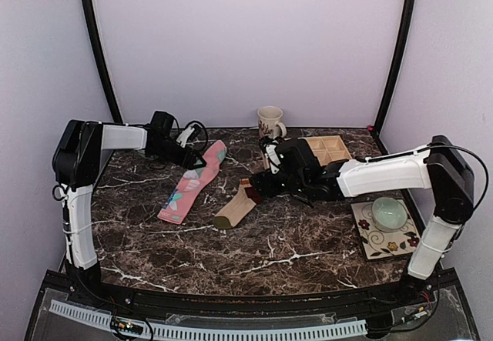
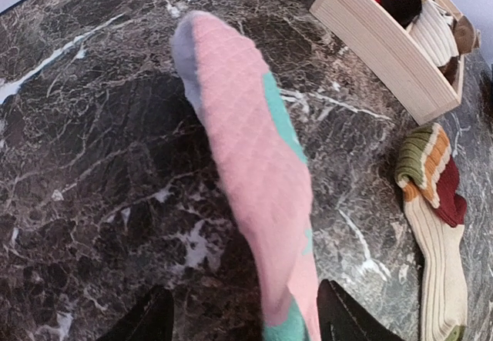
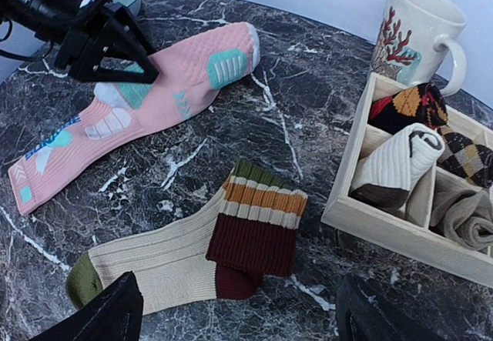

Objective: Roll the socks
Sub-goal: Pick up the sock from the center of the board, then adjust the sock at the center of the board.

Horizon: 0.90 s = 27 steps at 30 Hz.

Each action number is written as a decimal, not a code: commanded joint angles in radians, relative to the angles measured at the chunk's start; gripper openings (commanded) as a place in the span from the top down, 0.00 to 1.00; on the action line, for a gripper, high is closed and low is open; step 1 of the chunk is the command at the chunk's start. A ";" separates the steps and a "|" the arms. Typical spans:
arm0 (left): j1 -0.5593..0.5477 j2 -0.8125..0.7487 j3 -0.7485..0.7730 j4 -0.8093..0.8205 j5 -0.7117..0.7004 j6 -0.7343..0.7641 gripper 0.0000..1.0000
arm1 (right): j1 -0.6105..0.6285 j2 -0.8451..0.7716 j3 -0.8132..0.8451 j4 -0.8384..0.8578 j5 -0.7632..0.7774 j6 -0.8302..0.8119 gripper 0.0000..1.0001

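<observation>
Left gripper (image 2: pixel 246 314), open astride the pink sock (image 2: pixel 254 148) at centre frame, and right gripper (image 3: pixel 239 310), open over the cuff (image 3: pixel 254 233) of the tan sock (image 3: pixel 154 260), should pinch fabric squarely before rolling.

Pink sock (image 2: pixel 254 164), near end cropped

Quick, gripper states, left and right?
Left gripper: open, astride the pink sock, not clamped.
Right gripper: open over the tan sock, holding nothing.
</observation>
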<state>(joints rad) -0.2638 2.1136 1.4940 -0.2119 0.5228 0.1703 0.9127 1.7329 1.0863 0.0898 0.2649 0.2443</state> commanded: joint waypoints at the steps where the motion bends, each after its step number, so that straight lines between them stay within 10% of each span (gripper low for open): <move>1: 0.002 0.048 0.098 -0.020 -0.016 -0.061 0.42 | 0.026 0.023 0.039 0.028 -0.013 0.018 0.14; 7: 0.000 0.069 0.138 -0.048 0.125 -0.150 0.79 | 0.030 0.051 0.043 0.029 -0.029 0.030 0.14; 27: -0.111 -0.235 -0.103 0.238 0.275 -0.503 1.00 | 0.038 0.023 -0.005 0.070 0.000 0.065 0.16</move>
<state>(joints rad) -0.3901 1.9137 1.4548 -0.0704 0.8276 -0.2592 0.9360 1.7889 1.0904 0.1040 0.2481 0.2974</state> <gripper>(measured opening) 0.042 0.837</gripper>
